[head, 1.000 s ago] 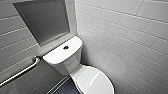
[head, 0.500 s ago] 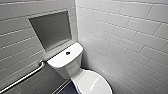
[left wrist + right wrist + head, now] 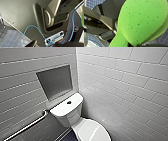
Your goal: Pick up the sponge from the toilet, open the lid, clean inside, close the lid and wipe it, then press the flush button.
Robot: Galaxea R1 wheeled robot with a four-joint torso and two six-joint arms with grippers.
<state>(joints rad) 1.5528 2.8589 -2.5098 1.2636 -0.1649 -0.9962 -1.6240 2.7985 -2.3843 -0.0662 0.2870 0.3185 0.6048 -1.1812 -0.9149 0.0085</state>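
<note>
Sponge: the sponge (image 3: 140, 21) is bright green, speckled with pores, and hangs just in front of the right wrist camera, up off the dark tiled floor (image 3: 91, 3).
Jaws: the right gripper (image 3: 126, 43) looks closed on the sponge's lower end; the foam narrows to a waist there, as if pinched, though the jaws themselves are hard to make out.
Handling, weight: I judge it very light, so a mild squeeze is enough to carry it.
Handling, stiffness: soft and springy; it buckles under the pinch, so the free end will likely flop or bend when pressed on a surface.
Handling, hold: a hold low on one end, as here, leaves the broad rounded face free for wiping; a deeper hold would give firmer pressure.
Handling, slip: dry foam should not slide much in the jaws; wet foam on glazed ceramic could drag and twist.
Toilet: the toilet (image 3: 75, 114) stands ahead in the corner, white and glossy, well apart from the sponge.
Lid: the lid (image 3: 93, 130) lies shut over the bowl.
Flush button: the flush button (image 3: 69, 102) is a small dark round in the middle of the tank top.
Beside it: a metal grab bar (image 3: 27, 126) runs along the left wall.
Farthest: a grey recessed niche (image 3: 55, 82) sits in the tiled wall (image 3: 125, 84) above the tank.
</note>
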